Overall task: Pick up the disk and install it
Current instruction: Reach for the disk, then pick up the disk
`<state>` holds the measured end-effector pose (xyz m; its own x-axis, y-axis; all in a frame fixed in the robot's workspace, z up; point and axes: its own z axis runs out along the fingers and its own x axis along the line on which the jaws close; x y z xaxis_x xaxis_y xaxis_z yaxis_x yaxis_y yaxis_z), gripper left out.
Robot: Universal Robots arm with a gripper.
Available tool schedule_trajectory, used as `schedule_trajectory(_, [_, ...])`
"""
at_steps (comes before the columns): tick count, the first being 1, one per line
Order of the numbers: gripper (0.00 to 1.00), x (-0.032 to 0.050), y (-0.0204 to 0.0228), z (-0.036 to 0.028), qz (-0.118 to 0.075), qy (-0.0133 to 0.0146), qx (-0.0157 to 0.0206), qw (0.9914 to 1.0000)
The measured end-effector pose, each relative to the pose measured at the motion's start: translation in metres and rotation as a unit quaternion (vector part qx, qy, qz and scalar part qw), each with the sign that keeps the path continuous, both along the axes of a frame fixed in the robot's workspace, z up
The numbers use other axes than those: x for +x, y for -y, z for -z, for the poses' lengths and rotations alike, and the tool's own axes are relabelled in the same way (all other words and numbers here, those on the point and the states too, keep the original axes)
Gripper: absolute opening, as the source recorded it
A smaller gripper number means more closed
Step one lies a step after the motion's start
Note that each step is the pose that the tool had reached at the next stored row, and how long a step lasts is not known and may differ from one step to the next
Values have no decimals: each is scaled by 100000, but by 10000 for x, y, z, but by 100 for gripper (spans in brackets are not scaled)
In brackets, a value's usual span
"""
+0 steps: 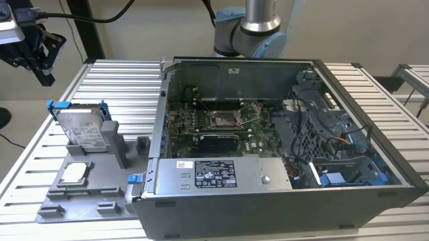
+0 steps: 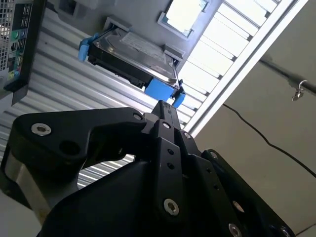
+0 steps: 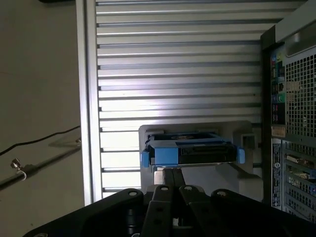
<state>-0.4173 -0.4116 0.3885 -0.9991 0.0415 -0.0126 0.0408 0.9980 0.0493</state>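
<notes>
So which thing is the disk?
Start at the open computer case; beside it, on the exterior view's left, sits a grey holder. The disk leans on edge in it: a silver slab in a blue frame, unlike the small square chip lying flat in the same holder.

The disk (image 3: pixel 190 150) stands edge-on in a grey holder (image 3: pixel 232 127) on the slatted tabletop (image 3: pixel 173 64), beside the computer case (image 3: pixel 291 98). The gripper (image 3: pixel 172 172), fingers together, points at it.
</notes>
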Motion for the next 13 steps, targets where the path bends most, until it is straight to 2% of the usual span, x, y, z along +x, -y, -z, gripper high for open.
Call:
schedule_trajectory(5, [0,0,0,0,-381,3,2,99999])
schedule_trajectory(8, [0,-1,0,0,-1904,0,1,99982])
schedule_trajectory(11, [0,-2,0,0,-4271,4,0,99909])
schedule_trajectory(13, [0,-2,0,0,-5909,1,-3,99825])
